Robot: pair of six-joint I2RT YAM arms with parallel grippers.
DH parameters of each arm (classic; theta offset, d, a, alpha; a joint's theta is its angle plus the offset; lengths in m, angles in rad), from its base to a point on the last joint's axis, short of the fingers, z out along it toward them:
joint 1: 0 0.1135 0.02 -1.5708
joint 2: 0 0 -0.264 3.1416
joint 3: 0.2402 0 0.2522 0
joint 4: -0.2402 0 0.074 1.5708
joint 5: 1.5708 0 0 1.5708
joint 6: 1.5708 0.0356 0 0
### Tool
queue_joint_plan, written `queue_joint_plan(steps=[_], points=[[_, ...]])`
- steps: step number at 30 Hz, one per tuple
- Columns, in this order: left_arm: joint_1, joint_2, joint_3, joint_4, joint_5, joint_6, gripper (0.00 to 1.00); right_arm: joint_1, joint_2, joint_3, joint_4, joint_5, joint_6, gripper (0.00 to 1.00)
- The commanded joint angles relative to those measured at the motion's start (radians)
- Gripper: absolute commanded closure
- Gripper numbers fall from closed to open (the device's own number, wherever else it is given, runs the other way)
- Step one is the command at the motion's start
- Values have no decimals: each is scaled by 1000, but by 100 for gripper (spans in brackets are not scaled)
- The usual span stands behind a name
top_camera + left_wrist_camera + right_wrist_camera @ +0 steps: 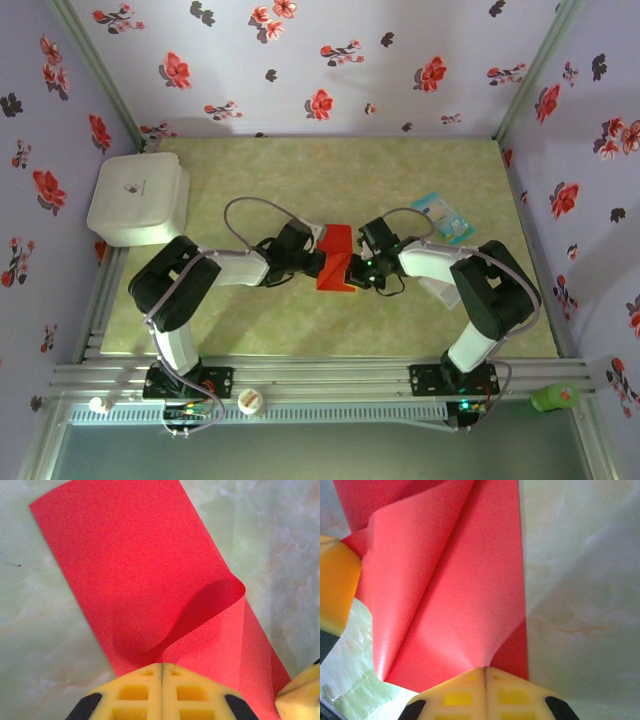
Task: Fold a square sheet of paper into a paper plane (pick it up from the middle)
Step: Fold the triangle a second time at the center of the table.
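The square sheet of paper [335, 258] is bright red and lies mid-table between both grippers, doubled over into a rectangle with a loose curled flap rather than a paper plane. My left gripper [318, 263] is shut, its yellow tips [162, 666] pinching the sheet [135, 565] where a flap curls up. On the opposite side my right gripper [356, 265] is shut too, and its tips [485, 669] are on the flat part of the paper [455, 580] near a corner. Each wrist view catches a yellow finger of the other gripper, at the right [300, 700] and at the left [337, 585].
A white lidded box [138, 197] stands at the far left of the greenish table [300, 170]. A small light-blue-and-white packet [442, 217] lies to the right behind my right arm. Flowered walls close in three sides. A white cap [250, 402] and a green item [555, 397] sit on the front rail.
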Motion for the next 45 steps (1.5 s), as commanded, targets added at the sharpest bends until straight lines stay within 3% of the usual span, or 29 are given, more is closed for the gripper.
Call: queue_joint_plan(steps=[1, 33, 39, 45], points=[[11, 15, 22, -6, -4, 30, 100, -6, 11, -5, -75, 37, -15, 100], [17, 25, 27, -9, 53, 15, 98, -14, 6, 34, -148, 84, -55, 100], [17, 15, 1, 52, 87, -50, 98, -36, -16, 65, -171, 51, -102, 97], [16, 21, -1, 77, 97, -72, 98, -23, -48, 43, -49, -40, -26, 93]])
